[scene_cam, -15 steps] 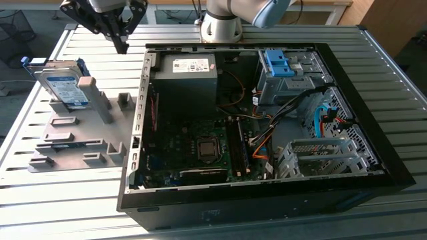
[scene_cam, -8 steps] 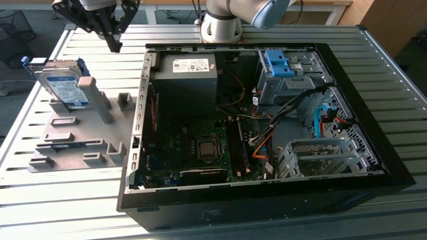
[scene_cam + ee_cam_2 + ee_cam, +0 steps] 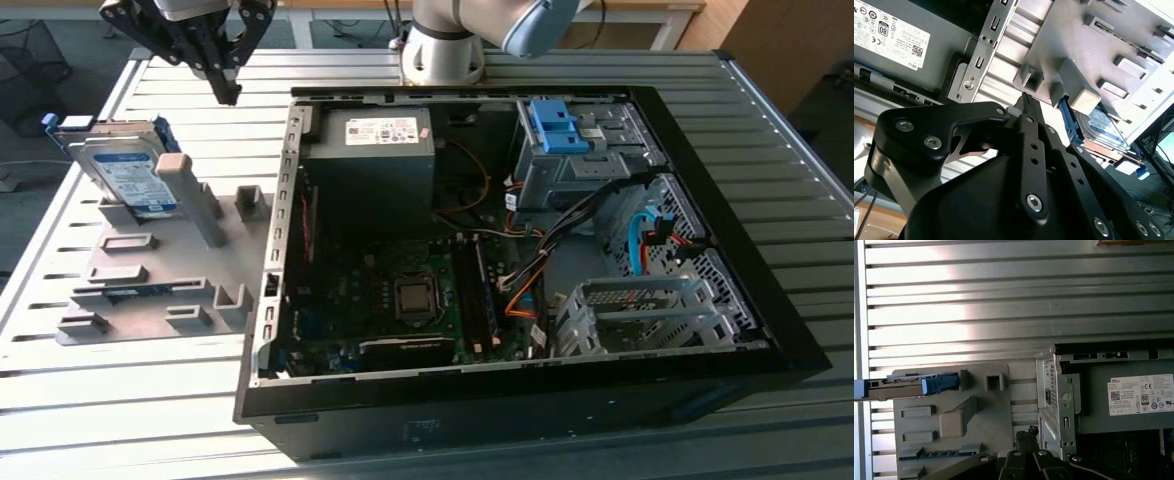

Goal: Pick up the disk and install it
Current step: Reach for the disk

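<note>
Exterior view high; both wrist views share disk (image 3: 1102, 121) (image 3: 896, 386)

My view of disk (image 3: 123, 172) at holder (image 3: 160, 270) corner: lower end sunk in slot, side behind grey post (image 3: 191, 200). First wrist view crops its end.

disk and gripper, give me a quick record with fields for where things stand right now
disk: leaning tilted in the grey holder, at the exterior view's left of the open computer case
gripper: in the air beside the holder, apart from the disk
fingers: shut, holding nothing
task state: disk not yet picked up, not installed
</note>
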Robot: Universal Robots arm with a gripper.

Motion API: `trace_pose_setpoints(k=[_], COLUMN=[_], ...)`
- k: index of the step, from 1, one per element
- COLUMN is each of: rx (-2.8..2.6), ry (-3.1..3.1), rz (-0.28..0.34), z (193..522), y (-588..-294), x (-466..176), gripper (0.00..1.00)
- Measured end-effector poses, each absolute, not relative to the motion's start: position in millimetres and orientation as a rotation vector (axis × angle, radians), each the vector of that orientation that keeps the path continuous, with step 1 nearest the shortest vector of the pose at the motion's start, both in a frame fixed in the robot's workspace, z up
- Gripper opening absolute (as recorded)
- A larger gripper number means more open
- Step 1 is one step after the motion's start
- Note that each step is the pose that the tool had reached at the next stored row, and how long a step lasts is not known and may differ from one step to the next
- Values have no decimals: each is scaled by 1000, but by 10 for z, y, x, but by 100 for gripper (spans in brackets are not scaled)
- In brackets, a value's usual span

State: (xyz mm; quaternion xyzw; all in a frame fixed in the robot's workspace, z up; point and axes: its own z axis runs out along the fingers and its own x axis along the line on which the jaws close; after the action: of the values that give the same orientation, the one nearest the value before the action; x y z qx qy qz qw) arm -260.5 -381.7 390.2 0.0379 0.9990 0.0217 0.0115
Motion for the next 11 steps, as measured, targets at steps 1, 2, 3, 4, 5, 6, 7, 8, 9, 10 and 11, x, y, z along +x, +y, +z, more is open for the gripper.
trace_pose_setpoints(k=[1,2,3,4,5,6,7,8,9,10,11], rx=[118,118,118,118,118,118,118,118,118,118,118], ry=[3116,3116,3116,3116,3116,3116,3116,3116,3116,3116,3116], rz=[68,68,68,68,68,68,68,68,68,68,68], z=[3902,3902,3902,3902,3902,3902,3902,3902,3902,3902,3901], y=[-3817,-3817,-3818,-3817,-3817,-3817,-3816,-3815,-3813,-3812,-3810], x=[-2607,-2610,-2614,-2619,-2623,-2631,-2639,-2647,-2656,-2666,-2676], gripper=[11,11,11,11,11,11,11,11,11,11,11])
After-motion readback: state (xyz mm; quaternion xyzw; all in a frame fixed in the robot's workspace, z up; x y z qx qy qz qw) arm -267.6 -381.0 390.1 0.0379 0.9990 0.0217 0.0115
